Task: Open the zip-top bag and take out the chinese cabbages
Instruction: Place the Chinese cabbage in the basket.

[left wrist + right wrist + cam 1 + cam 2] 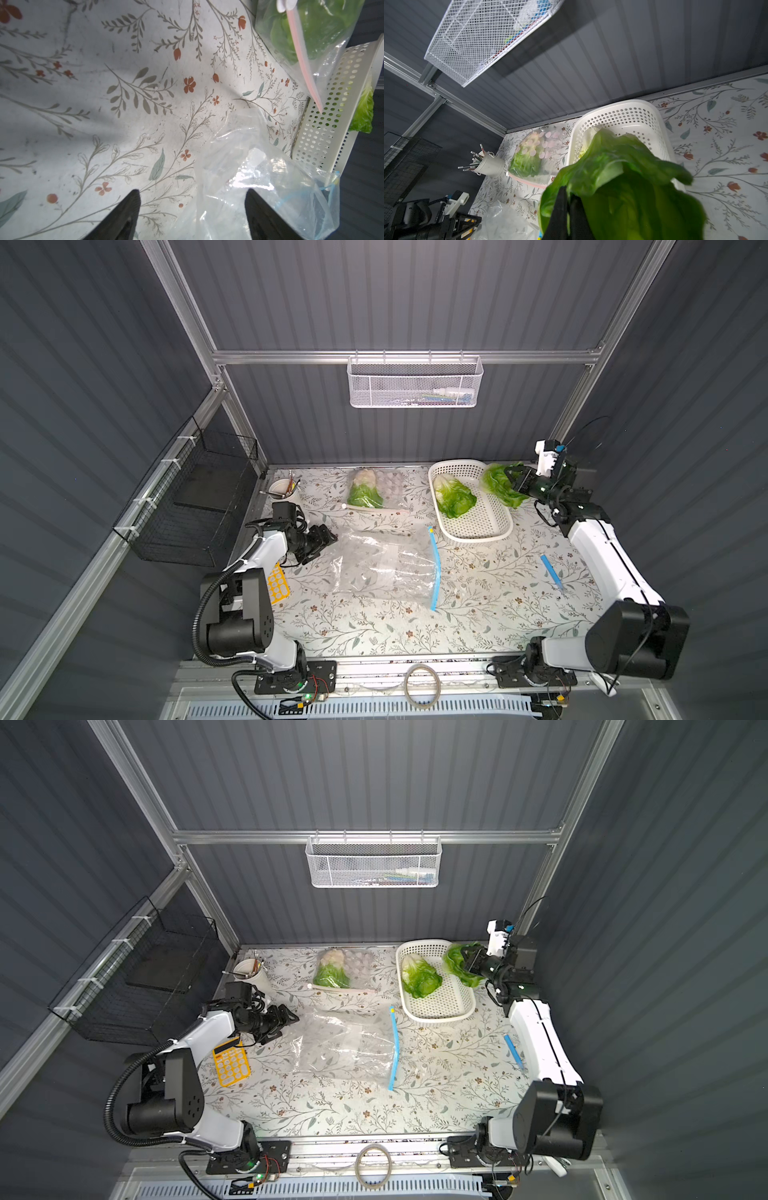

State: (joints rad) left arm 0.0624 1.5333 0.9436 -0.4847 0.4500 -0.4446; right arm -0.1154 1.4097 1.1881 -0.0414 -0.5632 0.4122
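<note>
Hanging slack-jawed at nine o'clock, the left gripper (321,546) flanks the blue-zip bag (386,568), flat and seemingly empty mid-table. A first chinese cabbage (365,493) sits inside the pink-zip bag (388,489) at twelve. A second chinese cabbage (455,499) lies in the white basket (478,537) at two. The right gripper (513,481) clenches a third chinese cabbage (494,483) beside its rim. Likely two-thirds done.

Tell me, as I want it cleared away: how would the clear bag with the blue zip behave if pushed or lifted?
The clear bag lies crumpled, so it would likely flop and fold if lifted. It looks nearly empty, so probably light, bunching or sliding under a push. Its glossy film may slip; the blue zip strip seems a stiffer, surer pinch.
</note>
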